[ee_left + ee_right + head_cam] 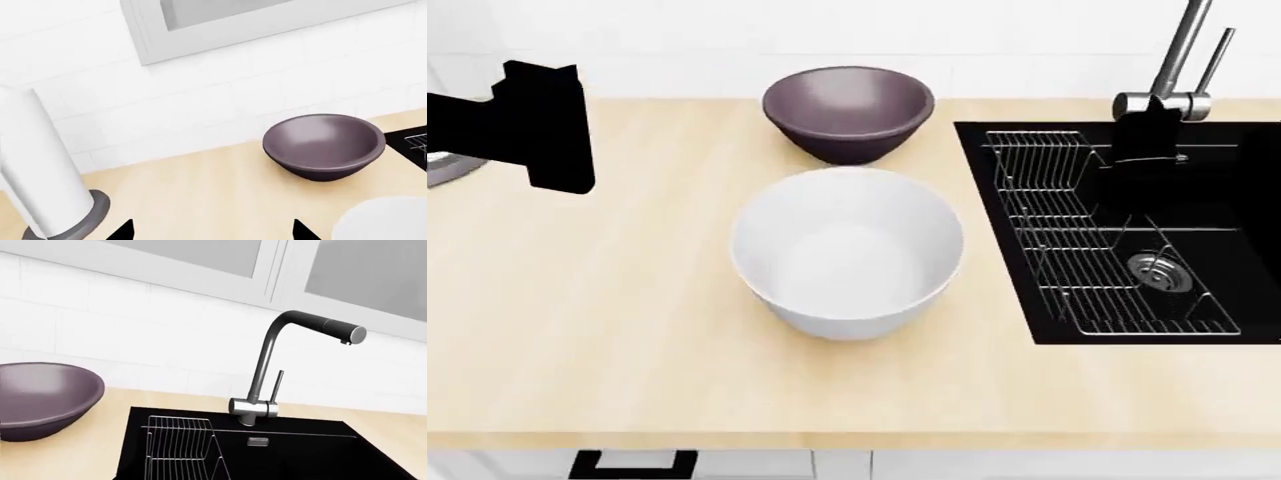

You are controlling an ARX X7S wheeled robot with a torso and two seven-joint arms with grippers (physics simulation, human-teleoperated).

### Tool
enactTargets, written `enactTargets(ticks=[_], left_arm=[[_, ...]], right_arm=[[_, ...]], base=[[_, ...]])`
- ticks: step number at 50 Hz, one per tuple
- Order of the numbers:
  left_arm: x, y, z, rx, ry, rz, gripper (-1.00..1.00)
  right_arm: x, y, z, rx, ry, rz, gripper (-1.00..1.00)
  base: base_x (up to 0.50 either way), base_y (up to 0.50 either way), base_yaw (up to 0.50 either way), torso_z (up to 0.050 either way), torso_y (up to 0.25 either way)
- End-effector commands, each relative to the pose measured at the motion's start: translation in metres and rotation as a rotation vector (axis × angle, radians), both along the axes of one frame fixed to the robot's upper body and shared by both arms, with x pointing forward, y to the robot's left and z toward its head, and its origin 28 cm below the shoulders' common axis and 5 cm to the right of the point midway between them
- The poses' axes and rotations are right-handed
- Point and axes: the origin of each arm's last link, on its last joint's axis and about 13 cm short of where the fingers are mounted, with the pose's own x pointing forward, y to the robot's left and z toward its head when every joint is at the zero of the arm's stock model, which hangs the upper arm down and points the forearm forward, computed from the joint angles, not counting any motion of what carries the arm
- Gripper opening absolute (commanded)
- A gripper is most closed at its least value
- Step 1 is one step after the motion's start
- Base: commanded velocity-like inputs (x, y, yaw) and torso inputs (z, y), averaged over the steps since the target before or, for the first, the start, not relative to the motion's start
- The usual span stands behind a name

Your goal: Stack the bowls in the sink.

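A glossy white bowl (pixel 847 252) and a dark purplish-grey bowl (pixel 849 112) sit upright and just apart on the wooden worktop (pixel 601 320), left of the black sink (pixel 994 240). The left pincer (pixel 212 232) stands open and empty; whether the right pincer (pixel 1148 140), above the sink, is open or closed cannot be told.

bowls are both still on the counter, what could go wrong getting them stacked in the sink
1. The wire rack fills much of the sink, so a bowl set on it may tilt.
2. The faucet overhangs the basin and could be hit on the way in.
3. The white bowl sits close to the dark bowl; grasping one may nudge the other.
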Motion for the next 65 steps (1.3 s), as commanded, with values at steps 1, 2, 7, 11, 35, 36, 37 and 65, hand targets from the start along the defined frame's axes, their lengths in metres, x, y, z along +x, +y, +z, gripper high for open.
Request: enactTargets(ticks=[1, 2, 7, 11, 35, 36, 37, 65], left_arm=[[-0.001, 0.000, 0.002, 0.000, -0.003, -0.004, 1.00], [-0.001, 0.000, 0.002, 0.000, -0.002, -0.005, 1.00], [-0.002, -0.001, 0.002, 0.000, -0.002, -0.007, 1.00], [-0.002, 0.000, 0.002, -0.001, -0.003, -0.003, 1.00], [-0.012, 0.004, 0.002, -0.018, 0.023, -0.002, 1.00], [-0.013, 0.003, 0.002, -0.019, 0.028, -0.007, 1.00], [-0.013, 0.003, 0.002, -0.026, 0.039, -0.015, 1.00], [-0.030, -0.019, -0.004, -0.167, 0.553, -0.371, 1.00]], right_arm=[[0.000, -0.001, 0.001, 0.007, 0.000, -0.004, 1.00], [0.000, -0.001, 0.002, 0.007, -0.002, -0.004, 1.00], [-0.001, -0.001, 0.003, 0.007, -0.004, -0.001, 1.00], [-0.001, -0.001, 0.001, 0.006, -0.001, -0.001, 1.00], [0.005, 0.007, 0.002, -0.063, -0.003, 0.014, 1.00], [0.005, 0.008, 0.002, -0.064, -0.002, 0.014, 1.00], [0.006, 0.008, 0.002, -0.066, -0.001, 0.015, 1.00], [0.009, 0.005, -0.008, -0.074, 0.037, -0.008, 1.00]], base=[[0.50, -0.27, 0.00, 0.000, 0.000], [0.50, -0.27, 0.00, 0.000, 0.000], [0.50, -0.27, 0.00, 0.000, 0.002], [0.50, -0.27, 0.00, 0.000, 0.003], [0.37, 0.03, 0.00, 0.000, 0.001], [0.00, 0.00, 0.00, 0.000, 0.000], [0.00, 0.00, 0.00, 0.000, 0.000], [0.00, 0.00, 0.00, 0.000, 0.000]])
